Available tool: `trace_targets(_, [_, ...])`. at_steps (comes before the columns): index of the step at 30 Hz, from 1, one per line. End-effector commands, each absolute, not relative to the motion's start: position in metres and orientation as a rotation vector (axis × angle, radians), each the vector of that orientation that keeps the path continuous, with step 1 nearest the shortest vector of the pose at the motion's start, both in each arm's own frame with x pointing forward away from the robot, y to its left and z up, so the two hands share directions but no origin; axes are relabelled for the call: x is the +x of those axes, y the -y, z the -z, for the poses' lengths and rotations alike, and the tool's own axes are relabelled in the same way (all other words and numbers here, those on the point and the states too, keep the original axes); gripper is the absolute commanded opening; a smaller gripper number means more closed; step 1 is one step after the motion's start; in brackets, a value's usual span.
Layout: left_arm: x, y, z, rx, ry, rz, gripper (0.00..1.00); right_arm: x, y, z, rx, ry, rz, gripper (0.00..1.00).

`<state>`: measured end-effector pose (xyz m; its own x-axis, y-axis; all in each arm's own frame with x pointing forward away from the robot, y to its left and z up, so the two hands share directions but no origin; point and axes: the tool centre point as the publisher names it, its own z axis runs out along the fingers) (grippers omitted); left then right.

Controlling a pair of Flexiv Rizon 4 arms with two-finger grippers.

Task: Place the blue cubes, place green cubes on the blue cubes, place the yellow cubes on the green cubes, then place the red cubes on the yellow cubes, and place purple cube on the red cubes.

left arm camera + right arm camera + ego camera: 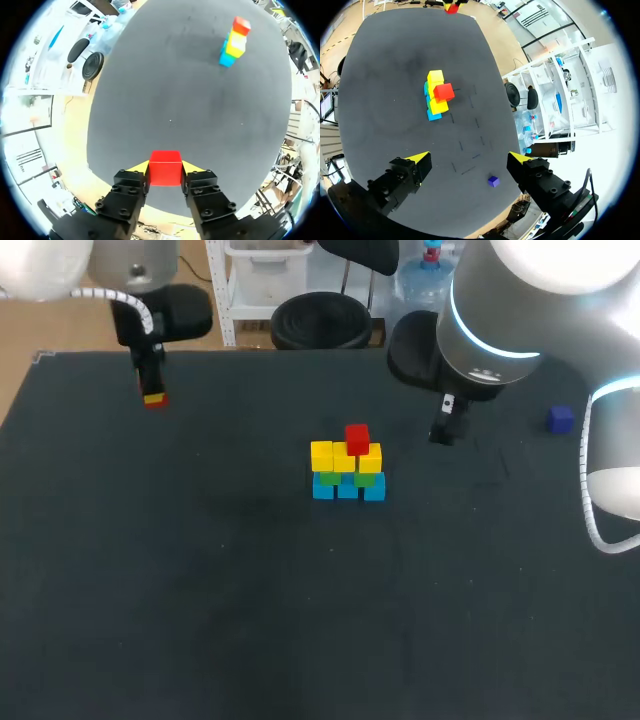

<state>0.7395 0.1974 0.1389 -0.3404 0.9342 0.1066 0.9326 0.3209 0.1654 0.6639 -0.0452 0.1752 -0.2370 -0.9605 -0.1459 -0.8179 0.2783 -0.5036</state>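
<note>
A stack stands mid-table: blue cubes [347,488] at the bottom, green cubes [330,478] on them, yellow cubes [344,456] above, and one red cube [357,437] on top. My left gripper [153,395] hangs over the far left of the table, shut on a second red cube [165,168], with the stack [234,42] well to its right. To the right of the stack, my right gripper [443,430] is open and empty [470,159]. The purple cube [560,419] lies alone at the far right, beside the right gripper [493,181].
Everything rests on a dark table [200,590], with bare surface all around the stack. My right arm's large joint [490,330] hangs over the far right of the table.
</note>
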Motion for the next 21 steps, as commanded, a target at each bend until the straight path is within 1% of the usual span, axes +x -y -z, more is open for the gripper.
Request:
trace_targets(1, [0.714, -0.195, -0.151, 1.778, -2.484, -0.379, 0.00, 0.663, 0.046, -0.174, -1.595, -2.126, 0.454, 1.00])
trace_targets(6, [0.698, -0.190, -0.162, 1.746, -2.441, -0.458, 0.00, 0.663, 0.046, -0.174, -1.595, -2.126, 0.454, 1.00])
trace_targets(7, [0.697, -0.192, -0.166, 1.698, -2.451, -0.484, 0.00, 0.663, 0.046, -0.174, -1.595, -2.126, 0.454, 1.00])
trace_targets(21, [0.697, -0.192, -0.166, 1.698, -2.451, -0.484, 0.00, 0.663, 0.046, -0.174, -1.595, -2.126, 0.454, 1.00])
